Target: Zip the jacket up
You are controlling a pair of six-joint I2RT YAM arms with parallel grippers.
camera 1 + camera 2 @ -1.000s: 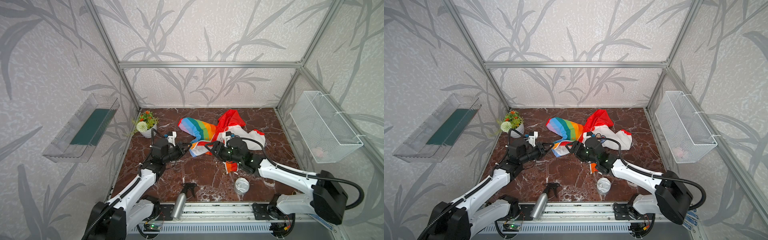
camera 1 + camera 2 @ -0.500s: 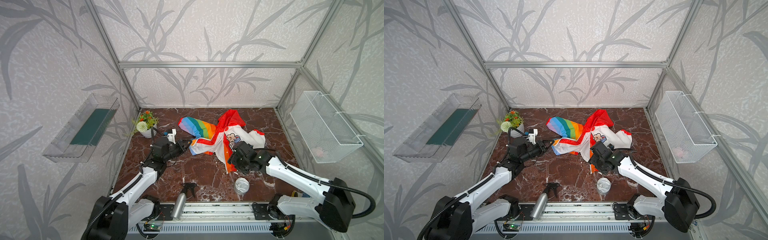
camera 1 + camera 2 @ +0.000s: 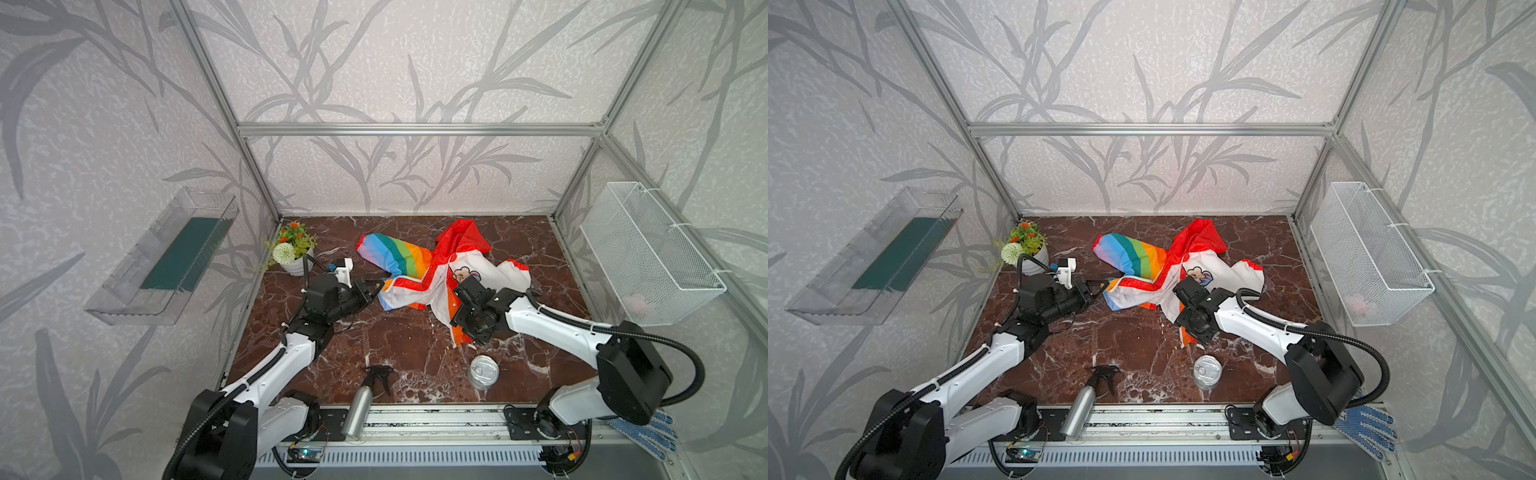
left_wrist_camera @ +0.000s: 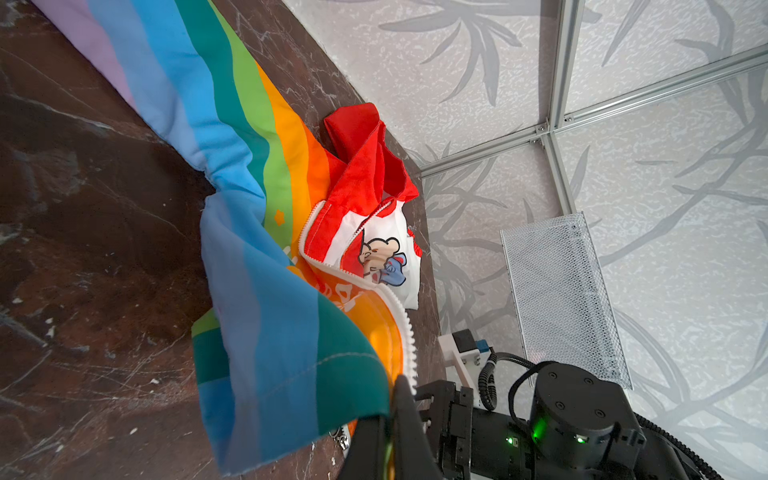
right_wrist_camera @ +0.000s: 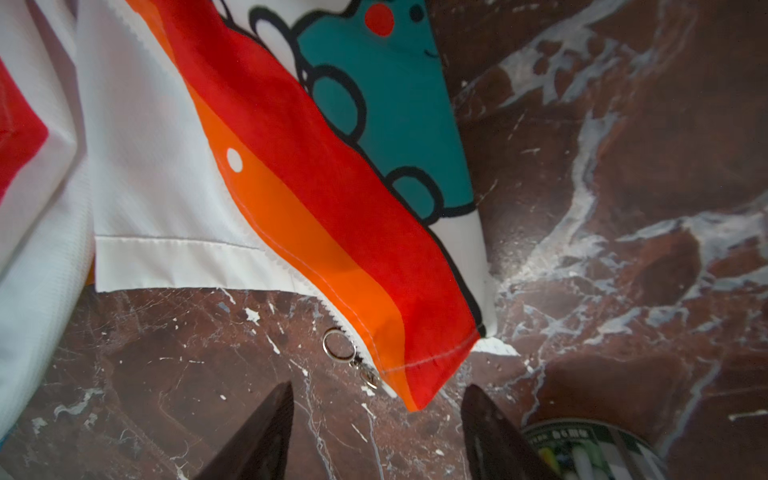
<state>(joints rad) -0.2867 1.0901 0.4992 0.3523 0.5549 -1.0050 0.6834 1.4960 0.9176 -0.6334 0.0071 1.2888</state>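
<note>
Right wrist view: right jaws wide over the counter, near the zipper ring; left wrist view: left jaws clamp the jacket hem.

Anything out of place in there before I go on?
Yes. The spray bottle lies on its side at the front edge, base over the rail. A blue dotted glove lies off the table, front right. The jacket is bunched, its zipper halves apart.

Left gripper, reaching toward one o'clock, pinches the jacket; right gripper, toward ten o'clock, jaws parted.
</note>
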